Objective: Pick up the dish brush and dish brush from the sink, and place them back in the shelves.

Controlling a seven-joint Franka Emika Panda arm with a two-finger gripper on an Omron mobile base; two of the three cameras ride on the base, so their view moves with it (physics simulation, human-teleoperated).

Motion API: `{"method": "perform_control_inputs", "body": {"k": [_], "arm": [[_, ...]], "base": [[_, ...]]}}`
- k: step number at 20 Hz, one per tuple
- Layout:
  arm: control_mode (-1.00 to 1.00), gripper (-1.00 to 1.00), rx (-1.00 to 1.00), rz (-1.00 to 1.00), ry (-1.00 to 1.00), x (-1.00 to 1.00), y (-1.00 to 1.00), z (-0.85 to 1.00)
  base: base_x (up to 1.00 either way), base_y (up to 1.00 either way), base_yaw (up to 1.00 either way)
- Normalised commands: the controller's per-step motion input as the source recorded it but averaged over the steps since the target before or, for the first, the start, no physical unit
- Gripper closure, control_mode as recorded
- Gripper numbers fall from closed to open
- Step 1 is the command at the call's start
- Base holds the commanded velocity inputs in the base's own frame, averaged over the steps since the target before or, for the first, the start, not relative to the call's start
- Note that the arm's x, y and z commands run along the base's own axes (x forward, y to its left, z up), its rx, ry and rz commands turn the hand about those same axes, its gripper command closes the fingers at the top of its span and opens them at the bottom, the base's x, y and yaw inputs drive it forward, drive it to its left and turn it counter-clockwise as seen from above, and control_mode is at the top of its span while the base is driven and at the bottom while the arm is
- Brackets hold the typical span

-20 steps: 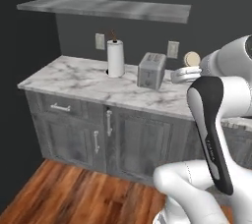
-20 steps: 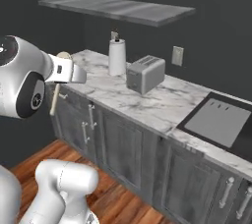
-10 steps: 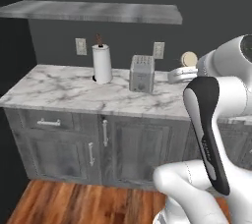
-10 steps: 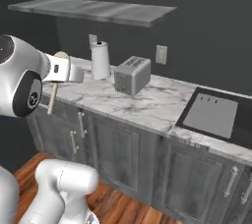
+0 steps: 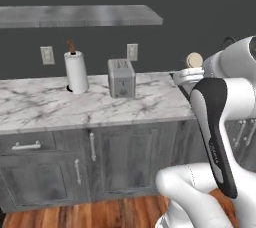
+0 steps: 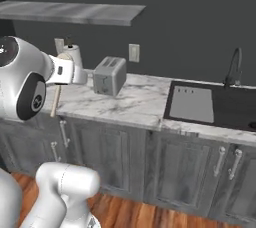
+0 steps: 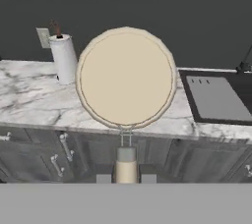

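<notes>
One dish brush (image 7: 126, 78) sits clamped between the fingers of the end effector (image 7: 126, 178), its round cream head facing the hand camera and standing at the centre of that frame, the pale handle running down to the fingertips at the bottom. In the left base view the same head shows as a small cream disc at the right of the frame, level with the arm's upper link; in the right base view the handle hangs down at the left, beside the arm's big joint. Gripping by the handle keeps the head clear of the fingers, which I judge suits laying it flat on a ledge.

The shelves (image 5: 85, 16) run along the upper left of the left base view, well above the desk (image 5: 90, 104), so the brush must be lifted a good way yet. A paper towel roll (image 5: 76, 71) and a toaster (image 5: 121, 77) stand on the desk beneath it, near each other. The sink (image 6: 215, 104) with its ribbed board lies at the right of the right base view, faucet (image 6: 232, 67) behind it. Whether a second brush is in the basin I cannot tell.
</notes>
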Motion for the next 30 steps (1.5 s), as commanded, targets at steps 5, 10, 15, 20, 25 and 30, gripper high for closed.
{"method": "perform_control_inputs", "body": {"k": [5, 10, 15, 20, 25, 30], "arm": [[1.00, 1.00, 0.00, 0.00, 0.00, 0.00, 0.00, 0.00], [1.00, 1.00, 0.00, 0.00, 0.00, 0.00, 0.00, 0.00], [1.00, 1.00, 0.00, 0.00, 0.00, 0.00, 0.00, 0.00], [1.00, 1.00, 0.00, 0.00, 0.00, 0.00, 0.00, 0.00], [1.00, 1.00, 0.00, 0.00, 0.00, 0.00, 0.00, 0.00], [1.00, 1.00, 0.00, 0.00, 0.00, 0.00, 0.00, 0.00]], "base": [[0.54, 0.83, -0.14], [0.55, 0.48, -0.11], [0.57, 0.21, -0.16], [0.56, 0.12, -0.18], [0.59, 0.11, -0.08], [0.68, 0.08, -0.02]]}}
